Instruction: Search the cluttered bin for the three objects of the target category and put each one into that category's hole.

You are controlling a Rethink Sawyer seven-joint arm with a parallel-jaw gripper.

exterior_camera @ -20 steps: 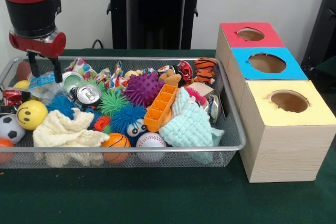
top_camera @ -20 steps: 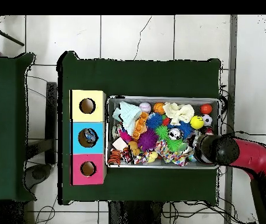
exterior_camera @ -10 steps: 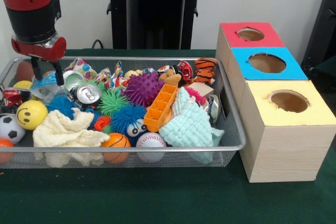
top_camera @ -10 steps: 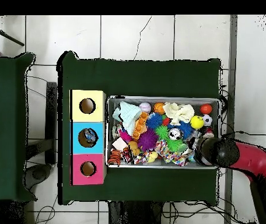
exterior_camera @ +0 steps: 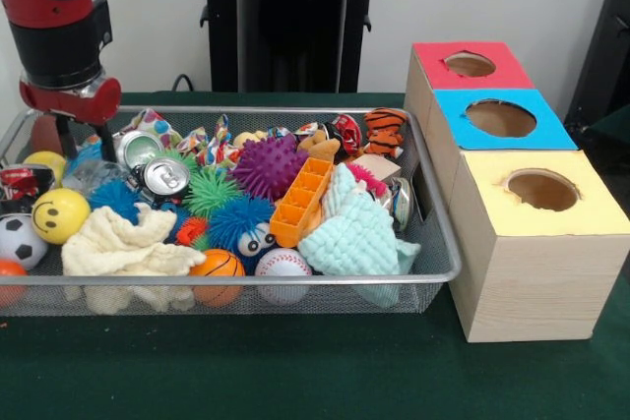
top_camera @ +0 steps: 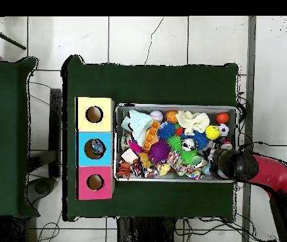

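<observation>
While my claw (exterior_camera: 84, 140) hung at the upper left of the front frame, its two dark fingers (exterior_camera: 105, 141) stood spread apart, released and holding nothing that I could see. They reached down into the far left corner of the wire bin (exterior_camera: 433, 277). The right finger was just beside an upturned silver can (exterior_camera: 137, 150), though I could not tell whether it touched. Between the fingers lay a bit of blue-labelled clear plastic (exterior_camera: 85, 156); whether they pressed on it I could not tell either. A second can (exterior_camera: 164, 177), lying with its pull-tab end toward the camera, sat a little nearer the frame's bottom, and a third metal can (exterior_camera: 402, 202) lay against the bin's right wall, well apart from my claw.

Around these lay a yellow smiley ball (exterior_camera: 58, 214), a cream cloth (exterior_camera: 128, 248), a purple spiky ball (exterior_camera: 268, 166), an orange tray (exterior_camera: 301, 202) and a mint cloth (exterior_camera: 356, 233).

At the frame's right, on the green worktop (exterior_camera: 295, 371), stood three boxes touching in a row: the red box (exterior_camera: 469, 66), the blue box (exterior_camera: 502, 117) and the yellow box (exterior_camera: 539, 194), each with a round hole on top.

From overhead, my arm (top_camera: 269, 173) entered from the lower right and hid the claw at the bin's right end.
</observation>
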